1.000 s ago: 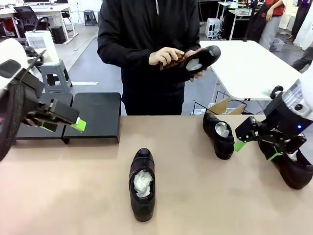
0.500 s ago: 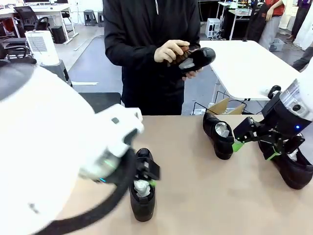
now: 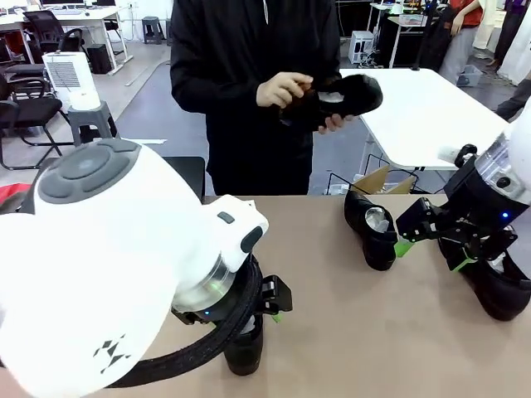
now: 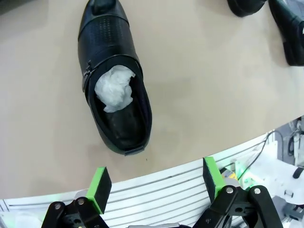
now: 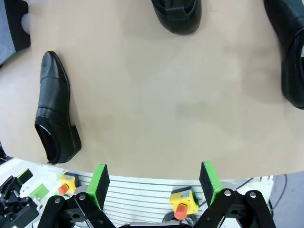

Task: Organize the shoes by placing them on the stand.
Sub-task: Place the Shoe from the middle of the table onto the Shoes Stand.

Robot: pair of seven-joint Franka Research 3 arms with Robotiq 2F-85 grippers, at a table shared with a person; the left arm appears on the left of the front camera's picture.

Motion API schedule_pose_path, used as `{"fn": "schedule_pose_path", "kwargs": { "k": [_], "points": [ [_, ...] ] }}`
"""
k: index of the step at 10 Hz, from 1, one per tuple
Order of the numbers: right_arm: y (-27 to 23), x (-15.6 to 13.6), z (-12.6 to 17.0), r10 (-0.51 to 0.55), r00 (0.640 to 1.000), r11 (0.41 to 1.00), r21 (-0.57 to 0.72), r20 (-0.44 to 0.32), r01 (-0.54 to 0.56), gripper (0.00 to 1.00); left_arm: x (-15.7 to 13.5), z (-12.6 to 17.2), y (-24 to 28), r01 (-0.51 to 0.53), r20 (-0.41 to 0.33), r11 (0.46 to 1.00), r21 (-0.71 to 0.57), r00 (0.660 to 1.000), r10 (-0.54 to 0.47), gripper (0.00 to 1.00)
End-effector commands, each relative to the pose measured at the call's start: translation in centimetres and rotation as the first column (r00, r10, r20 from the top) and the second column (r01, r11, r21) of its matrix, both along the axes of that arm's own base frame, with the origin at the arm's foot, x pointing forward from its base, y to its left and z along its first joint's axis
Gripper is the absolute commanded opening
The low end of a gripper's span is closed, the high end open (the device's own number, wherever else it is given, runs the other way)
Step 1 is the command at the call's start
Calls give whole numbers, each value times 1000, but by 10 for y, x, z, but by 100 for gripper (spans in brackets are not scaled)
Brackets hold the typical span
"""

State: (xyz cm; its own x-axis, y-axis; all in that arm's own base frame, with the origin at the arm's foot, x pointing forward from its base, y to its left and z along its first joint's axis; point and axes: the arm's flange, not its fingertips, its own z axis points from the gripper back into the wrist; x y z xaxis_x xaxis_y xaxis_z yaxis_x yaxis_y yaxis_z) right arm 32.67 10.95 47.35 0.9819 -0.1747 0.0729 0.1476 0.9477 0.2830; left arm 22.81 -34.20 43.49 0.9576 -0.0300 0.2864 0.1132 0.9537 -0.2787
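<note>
While its jaws stand wide apart and empty, the left gripper (image 4: 155,183) hangs over the near edge of the table (image 4: 213,85). The paper-stuffed shoe (image 4: 114,90) lies just ahead of its fingertips, heel toward them, likely lined up for a grasp. Beyond that arm a corner of the stand (image 3: 189,166) shows. A person's hands (image 3: 282,89) hold another shoe (image 3: 344,95), perhaps readying it. The right gripper (image 3: 431,255), equally spread and empty, hovers between a third shoe (image 3: 373,228) and a fourth shoe (image 3: 498,290).

No text, number or brand name can be read in any view. The white arm (image 3: 99,274) at lower left carries a small dark geometric mark (image 3: 112,354), without letters.
</note>
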Motion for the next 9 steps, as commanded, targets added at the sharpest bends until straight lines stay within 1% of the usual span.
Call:
{"fn": "schedule_pose_path", "kwargs": {
  "k": [1,4,7,9],
  "points": [
    [0,1,1,3,1000,1000,21,2,-3,100,21,-13,-35,35,-51,997,63,998,-32,100],
    [0,1,1,3,1000,1000,21,2,-3,100,51,-27,-65,72,-72,991,109,995,-64,100],
    [0,1,1,3,1000,1000,21,2,-3,100,74,-44,-72,62,-126,988,144,991,-44,100],
    [0,1,1,3,1000,1000,21,2,-3,100,85,-58,-72,46,-142,985,169,990,-22,100]
  ]
}}
